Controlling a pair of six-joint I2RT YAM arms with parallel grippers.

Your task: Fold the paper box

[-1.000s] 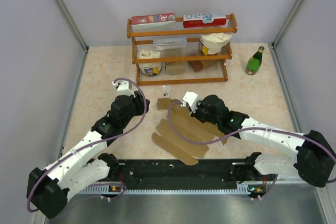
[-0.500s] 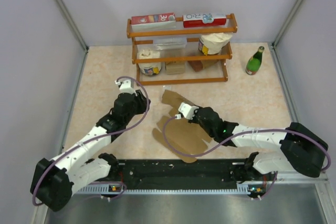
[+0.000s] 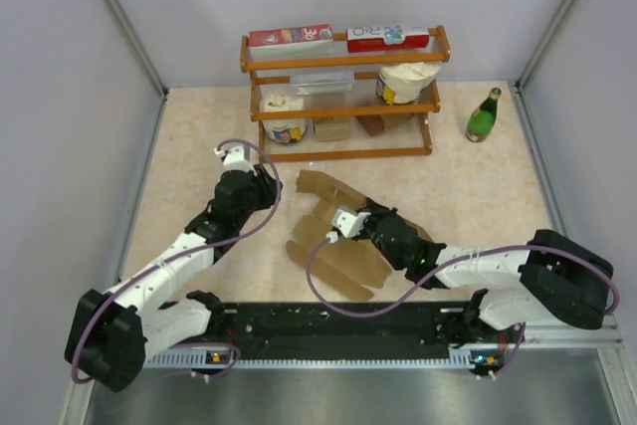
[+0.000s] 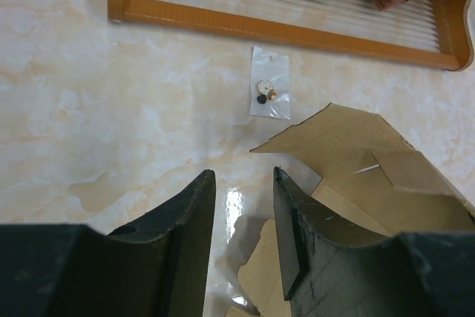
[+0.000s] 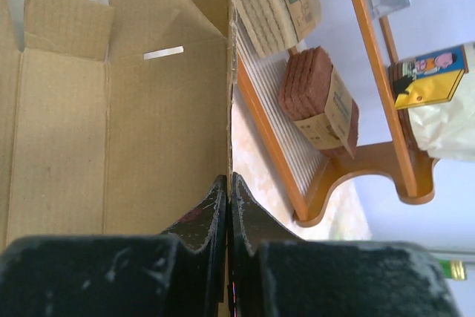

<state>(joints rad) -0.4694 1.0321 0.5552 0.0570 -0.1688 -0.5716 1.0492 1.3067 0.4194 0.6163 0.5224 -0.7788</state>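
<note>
We're looking into a robotics lab test cell, no question. Plain pale-grey wall panels (image 3: 60,97) held in bare aluminium frame struts (image 3: 124,22) box in a beige marble-patterned tabletop (image 3: 199,136). Two white-and-black jointed robot arms, the left arm (image 3: 164,271) and the right arm (image 3: 488,264), sit bolted on a long black mounting rail (image 3: 338,323) at the near edge. At the back stand a small orange-brown wooden rack (image 3: 343,111) stacked with packaged groceries and a green glass bottle (image 3: 484,116).
</note>
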